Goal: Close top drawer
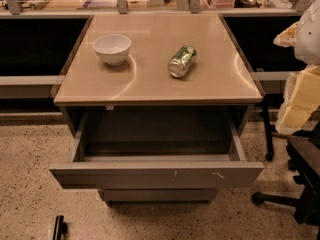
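Camera view: top drawer (156, 175) stands open; claw (59, 227) cut off at right edge, grip open.

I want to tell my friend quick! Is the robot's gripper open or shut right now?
Gripper: it is open; its pale parts show at the right edge.
The top drawer is open, untouched.
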`<state>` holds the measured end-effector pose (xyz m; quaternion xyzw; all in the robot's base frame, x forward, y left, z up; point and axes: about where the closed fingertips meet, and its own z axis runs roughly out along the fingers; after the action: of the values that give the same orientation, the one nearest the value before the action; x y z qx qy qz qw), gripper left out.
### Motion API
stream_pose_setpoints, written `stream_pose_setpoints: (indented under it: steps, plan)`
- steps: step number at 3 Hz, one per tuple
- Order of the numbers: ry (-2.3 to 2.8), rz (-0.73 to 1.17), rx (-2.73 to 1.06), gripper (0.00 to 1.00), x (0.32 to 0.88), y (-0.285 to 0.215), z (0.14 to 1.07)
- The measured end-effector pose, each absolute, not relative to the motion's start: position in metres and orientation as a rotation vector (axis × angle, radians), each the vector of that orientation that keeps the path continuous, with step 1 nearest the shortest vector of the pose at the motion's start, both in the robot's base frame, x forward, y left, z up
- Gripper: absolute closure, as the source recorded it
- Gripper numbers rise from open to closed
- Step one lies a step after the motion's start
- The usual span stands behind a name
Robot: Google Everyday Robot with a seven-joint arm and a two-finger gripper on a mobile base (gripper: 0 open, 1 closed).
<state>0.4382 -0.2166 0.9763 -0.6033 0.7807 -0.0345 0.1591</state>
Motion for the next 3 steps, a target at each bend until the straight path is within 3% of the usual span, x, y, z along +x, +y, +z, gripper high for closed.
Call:
stream_pose_setpoints:
  steps: [2, 3]
  plan:
    - [2.195, -0.059, -1.687, 0.00, 0.435, -0.214, 0.966]
    - [2.125, 0.063, -1.616, 0.00, 0.414, -0.200, 0.930]
